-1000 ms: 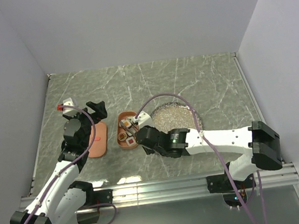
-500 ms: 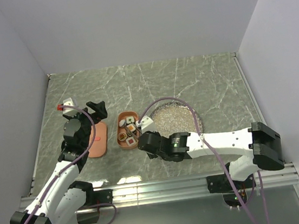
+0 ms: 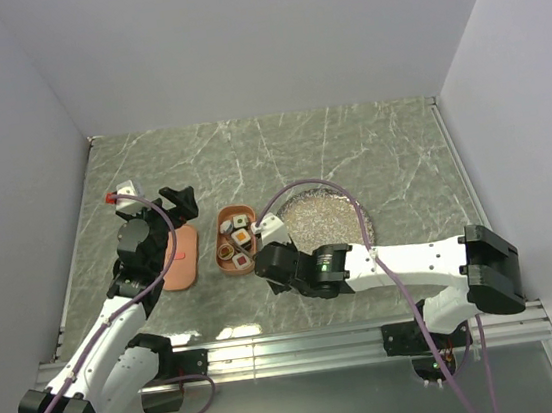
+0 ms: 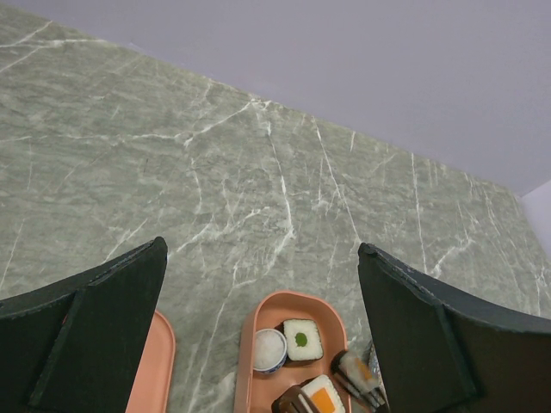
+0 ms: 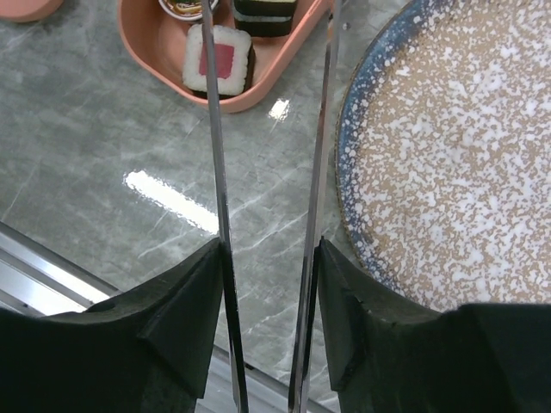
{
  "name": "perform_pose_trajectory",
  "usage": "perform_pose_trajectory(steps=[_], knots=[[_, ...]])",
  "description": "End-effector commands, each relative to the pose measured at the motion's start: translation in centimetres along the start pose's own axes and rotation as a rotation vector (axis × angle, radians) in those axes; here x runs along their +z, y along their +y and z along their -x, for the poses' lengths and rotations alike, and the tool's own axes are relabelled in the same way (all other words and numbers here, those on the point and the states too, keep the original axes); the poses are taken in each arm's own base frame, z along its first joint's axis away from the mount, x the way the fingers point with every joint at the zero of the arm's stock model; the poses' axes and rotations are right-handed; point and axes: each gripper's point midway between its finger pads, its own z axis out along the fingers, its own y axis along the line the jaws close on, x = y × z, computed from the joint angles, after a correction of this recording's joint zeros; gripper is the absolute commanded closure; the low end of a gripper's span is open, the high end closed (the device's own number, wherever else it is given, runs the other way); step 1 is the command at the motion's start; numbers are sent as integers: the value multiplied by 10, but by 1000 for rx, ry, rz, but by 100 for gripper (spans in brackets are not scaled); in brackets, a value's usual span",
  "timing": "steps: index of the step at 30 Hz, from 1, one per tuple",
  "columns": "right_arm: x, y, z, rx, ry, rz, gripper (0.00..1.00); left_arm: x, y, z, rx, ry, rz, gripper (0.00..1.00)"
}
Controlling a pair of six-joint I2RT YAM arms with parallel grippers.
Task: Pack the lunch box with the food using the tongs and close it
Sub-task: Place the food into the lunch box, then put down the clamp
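— So, where does the lunch box sit?

— On the tabletop, between my two arms, with its long axis running away from my bases. Food is inside it: rolls with red, orange and green centres.

— And the tongs?

— My right end effector is clamped on them, its fingers pressing the two slim arms from outside. The arms stand apart, with the orange-centred roll between their tips, and point forward over the box's near end.

— What does closing turn on?

— The lid. It lies flat just left of the box and parallel to it. My left end effector hovers by its far end, jaws spread wide, holding nothing. I judge that arm to be the nearer one.

— Do the views differ?

— The right wrist view shows the speckled plate just right of the box, and the gap between the tongs' arms. The left wrist view shows the box's far end but only a corner of the lid. The top view also shows lid and box together.
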Motion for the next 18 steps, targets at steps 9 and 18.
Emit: perform_pose_trajectory(steps=[9, 18], knots=[[-14, 7, 51, -10, -128, -2, 48, 0, -9, 17, -13, -56, -33, 1], [-10, -5, 75, -14, -160, -12, 55, 2, -7, 16, -11, -53, -25, 1]])
